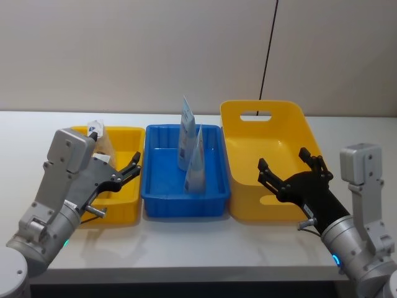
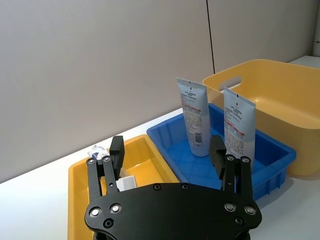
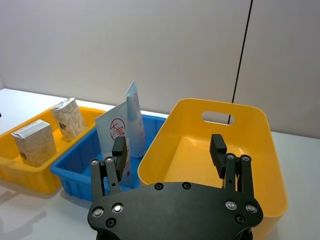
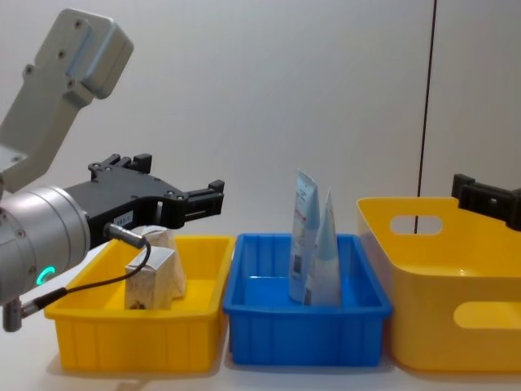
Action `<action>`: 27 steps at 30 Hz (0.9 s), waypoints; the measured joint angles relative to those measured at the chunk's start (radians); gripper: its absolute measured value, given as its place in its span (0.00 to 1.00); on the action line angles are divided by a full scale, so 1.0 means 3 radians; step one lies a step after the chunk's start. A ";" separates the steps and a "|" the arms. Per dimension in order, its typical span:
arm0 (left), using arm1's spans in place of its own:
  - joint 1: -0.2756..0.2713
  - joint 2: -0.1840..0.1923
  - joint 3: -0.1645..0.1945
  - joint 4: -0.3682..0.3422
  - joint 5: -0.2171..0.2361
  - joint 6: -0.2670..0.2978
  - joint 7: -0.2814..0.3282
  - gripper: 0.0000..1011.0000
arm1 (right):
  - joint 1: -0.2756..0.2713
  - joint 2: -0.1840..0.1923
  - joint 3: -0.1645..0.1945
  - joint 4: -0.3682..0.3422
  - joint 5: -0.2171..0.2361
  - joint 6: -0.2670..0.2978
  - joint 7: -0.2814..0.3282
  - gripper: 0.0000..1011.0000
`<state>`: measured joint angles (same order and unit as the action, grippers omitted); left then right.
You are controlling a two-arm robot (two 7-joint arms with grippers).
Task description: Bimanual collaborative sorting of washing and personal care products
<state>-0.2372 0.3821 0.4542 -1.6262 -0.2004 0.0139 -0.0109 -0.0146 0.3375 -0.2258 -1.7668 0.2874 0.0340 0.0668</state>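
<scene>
Left gripper (image 1: pixel 131 167) fingers apart, empty, over small yellow bin (image 1: pixel 121 211), right gripper (image 1: pixel 290 167) likewise over large yellow bin (image 1: pixel 248 155) (we see two tubes (image 1: pixel 187 130) standing in blue bin (image 1: pixel 186 203)).

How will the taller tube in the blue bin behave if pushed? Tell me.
The taller tube stands upright on its narrow end, so it probably tips easily. Its flat crimped top suggests soft, squeezable walls.

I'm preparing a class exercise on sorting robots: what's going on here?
A two-armed robot is sorting care products into bins. Two tubes stand in the blue bin. Two beige packs sit in the small yellow bin, with the left gripper above it. The right gripper hangs over the large yellow bin. Both are open, holding nothing.
</scene>
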 joint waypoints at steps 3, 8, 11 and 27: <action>0.0000 0.0000 0.0000 0.0000 0.0000 0.0000 0.0000 0.99 | 0.0000 0.0000 0.0000 0.0000 0.0000 0.0000 0.0000 0.99; 0.0000 0.0000 0.0000 0.0000 0.0000 0.0000 0.0000 0.99 | 0.0000 0.0000 0.0000 0.0000 0.0000 0.0000 0.0000 0.99; 0.0000 0.0000 0.0000 0.0000 0.0000 0.0000 0.0000 0.99 | 0.0000 0.0000 0.0000 0.0000 0.0000 0.0000 0.0000 0.99; 0.0000 0.0000 0.0000 0.0000 0.0000 0.0000 0.0000 0.99 | 0.0000 0.0000 0.0000 0.0000 0.0000 0.0000 0.0000 0.99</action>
<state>-0.2372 0.3821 0.4542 -1.6262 -0.2004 0.0139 -0.0110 -0.0146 0.3374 -0.2258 -1.7667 0.2873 0.0340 0.0668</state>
